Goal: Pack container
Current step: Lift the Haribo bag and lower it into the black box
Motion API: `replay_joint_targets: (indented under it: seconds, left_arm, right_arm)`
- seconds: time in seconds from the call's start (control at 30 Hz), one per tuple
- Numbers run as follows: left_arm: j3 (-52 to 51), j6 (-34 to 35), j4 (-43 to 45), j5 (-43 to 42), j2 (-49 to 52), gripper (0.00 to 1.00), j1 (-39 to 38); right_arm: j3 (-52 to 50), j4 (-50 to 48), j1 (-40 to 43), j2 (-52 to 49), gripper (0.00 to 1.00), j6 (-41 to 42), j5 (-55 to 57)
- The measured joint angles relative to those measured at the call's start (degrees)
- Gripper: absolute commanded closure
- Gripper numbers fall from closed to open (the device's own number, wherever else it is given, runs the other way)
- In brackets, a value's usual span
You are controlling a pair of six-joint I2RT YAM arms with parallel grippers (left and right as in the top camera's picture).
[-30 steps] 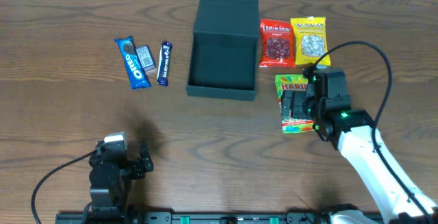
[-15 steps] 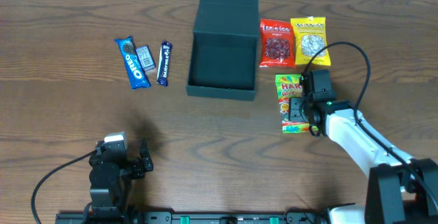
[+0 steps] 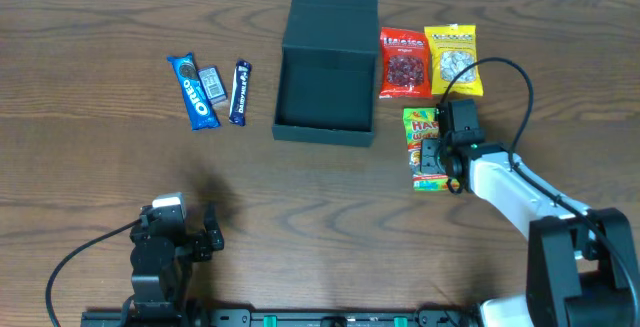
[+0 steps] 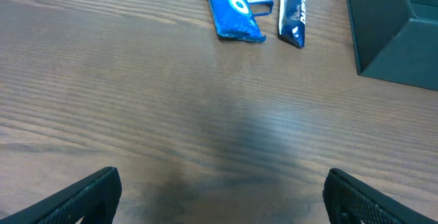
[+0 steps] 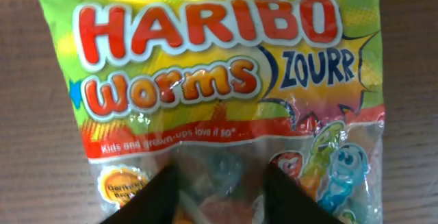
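Observation:
The container [image 3: 325, 92], a dark teal square box, stands open at the back centre with its lid [image 3: 335, 12] folded away behind it. Its corner also shows in the left wrist view [image 4: 397, 32]. Right of it lies a Haribo worms bag [image 3: 418, 122] flat on the table. My right gripper [image 3: 437, 157] is down on that bag's near end. In the right wrist view the bag [image 5: 219, 59] fills the frame, and my right gripper [image 5: 219, 190] is shut on its clear lower part, which bunches between the fingers [image 5: 147, 203]. My left gripper [image 4: 219, 196] hangs open over bare wood at the front left.
An Oreo pack [image 3: 192, 92], a small grey packet [image 3: 211, 85] and a dark blue bar [image 3: 240, 92] lie left of the box. A red snack bag [image 3: 404, 64] and a yellow one [image 3: 452, 57] lie just behind the Haribo bag. The right arm's cable loops above it.
The right gripper has come down onto the Haribo bag and its jaws have closed in on it. The left arm has not moved.

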State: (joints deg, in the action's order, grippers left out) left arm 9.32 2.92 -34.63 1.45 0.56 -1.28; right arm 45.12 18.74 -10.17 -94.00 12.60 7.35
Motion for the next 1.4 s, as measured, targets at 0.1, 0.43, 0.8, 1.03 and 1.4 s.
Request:
replay_joint_targets:
  seconds: [0.1, 0.43, 0.8, 1.03, 1.4]
  left_arm:
    - [0.0, 0.0, 0.0, 0.0, 0.0, 0.05, 0.0]
    - [0.0, 0.0, 0.0, 0.0, 0.0, 0.05, 0.0]
    - [0.0, 0.0, 0.0, 0.0, 0.0, 0.05, 0.0]
    - [0.0, 0.0, 0.0, 0.0, 0.0, 0.05, 0.0]
    - [0.0, 0.0, 0.0, 0.0, 0.0, 0.05, 0.0]
  right_arm:
    - [0.5, -0.2, 0.0, -0.5, 0.93, 0.2, 0.2]
    - [0.4, -0.6, 0.0, 2.2, 0.99, 0.4, -4.8]
    - [0.2, -10.1, 0.0, 19.7, 0.99, 6.4, -11.7]
    - [4.8, -13.2, -2.5, 18.4, 0.99, 6.5, -13.2]
    - [24.0, -12.2, -10.7, 2.1, 0.99, 8.3, -13.8]
